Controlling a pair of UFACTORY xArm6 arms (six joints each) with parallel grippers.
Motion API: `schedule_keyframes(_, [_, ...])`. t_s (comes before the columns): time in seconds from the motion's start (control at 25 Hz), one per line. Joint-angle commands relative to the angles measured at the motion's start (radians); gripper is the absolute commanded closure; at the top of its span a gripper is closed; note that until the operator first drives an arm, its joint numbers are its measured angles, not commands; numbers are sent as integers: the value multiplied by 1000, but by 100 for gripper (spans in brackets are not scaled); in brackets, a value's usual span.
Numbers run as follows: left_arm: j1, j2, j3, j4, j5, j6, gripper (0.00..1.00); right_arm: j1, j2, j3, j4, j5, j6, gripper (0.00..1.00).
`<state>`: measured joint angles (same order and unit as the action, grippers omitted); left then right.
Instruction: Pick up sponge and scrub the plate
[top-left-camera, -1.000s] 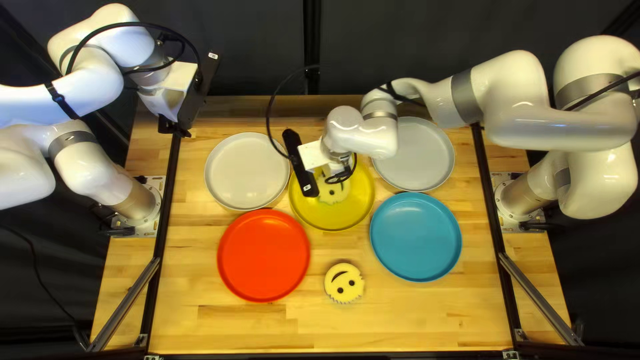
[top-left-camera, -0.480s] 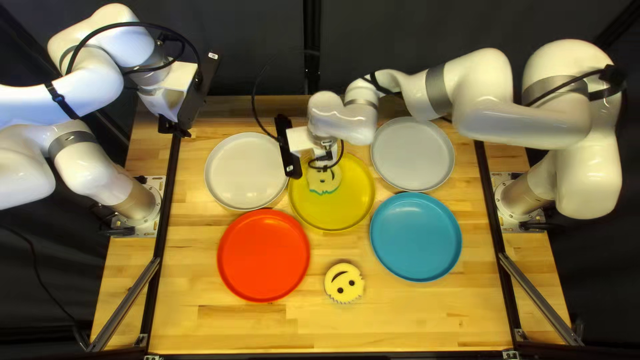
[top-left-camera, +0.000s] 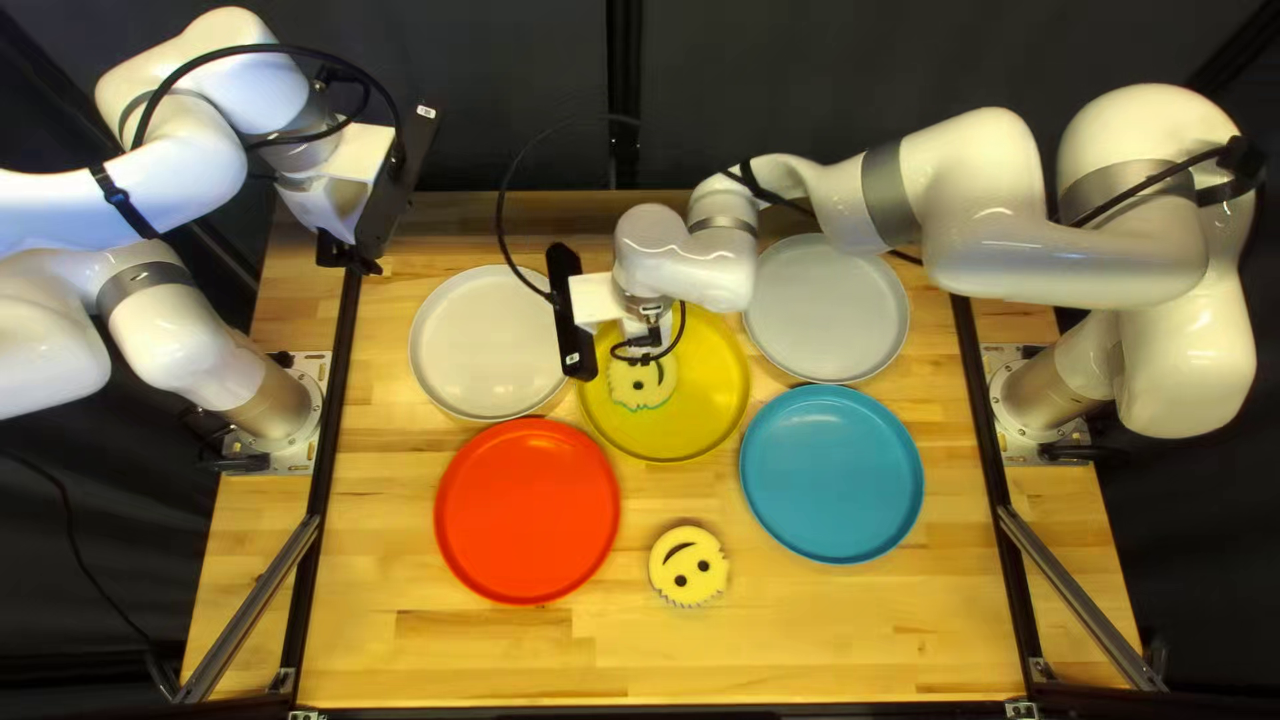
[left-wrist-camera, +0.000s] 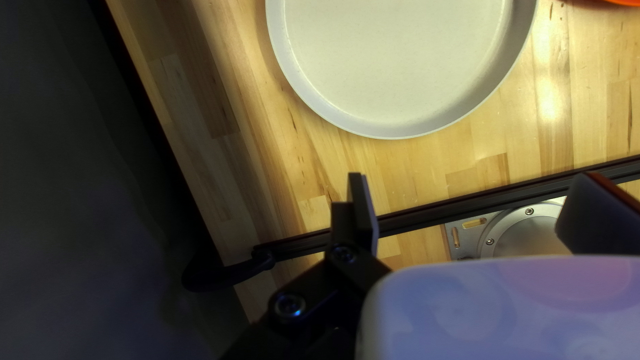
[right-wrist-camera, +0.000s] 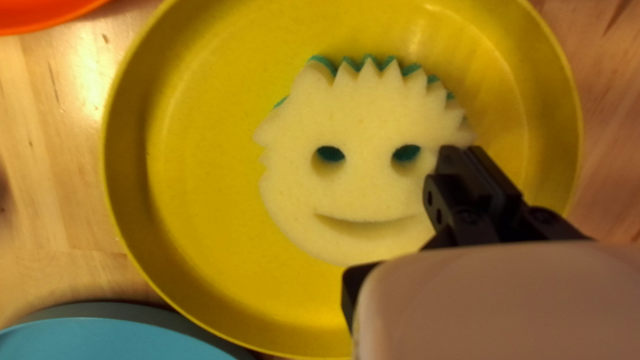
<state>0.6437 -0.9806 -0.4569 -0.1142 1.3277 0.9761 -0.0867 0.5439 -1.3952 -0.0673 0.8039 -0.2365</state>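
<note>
Top left view: your sponge (top-left-camera: pixel 642 390) lies face up in the yellow plate (top-left-camera: pixel 700 407), centre of frame, partly under your right gripper (top-left-camera: pixel 598 302), with a second sponge (top-left-camera: pixel 688 566) on the bare surface (top-left-camera: pixel 854 640) lower centre, between and below the red plate (top-left-camera: pixel 528 510) and blue plate (top-left-camera: pixel 831 474); your left gripper (top-left-camera: pixel 350 255) hangs upper left. Left wrist view: your left fingers (left-wrist-camera: pixel 363 210) are spread wide, nothing between them, pale plate (left-wrist-camera: pixel 393 67) ahead. Right wrist view: your right fingers (right-wrist-camera: pixel 460 180) are together, tips over the sponge's edge.
</note>
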Motion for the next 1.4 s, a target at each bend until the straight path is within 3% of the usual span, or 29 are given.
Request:
schedule_keyframes(0.04, [0, 0, 0, 0, 0, 0, 0, -35, 34, -46, 2, 22, -32, 100])
schedule_keyframes(0.32, [0, 0, 0, 0, 0, 0, 0, -64, -26, 27, -1, 17, -33, 100])
schedule_keyframes(0.6, [0, 0, 0, 0, 0, 0, 0, 30, -78, 116, -47, -33, 59, 100])
schedule_keyframes(0.84, [0, 0, 0, 0, 0, 0, 0, 86, -82, 139, -74, -56, 94, 100])
schedule_keyframes(1.12, [0, 0, 0, 0, 0, 0, 0, -24, -119, 201, -51, -119, -48, 100])
schedule_keyframes(1.4, [0, 0, 0, 0, 0, 0, 0, -107, -103, 175, -42, -109, -109, 100])
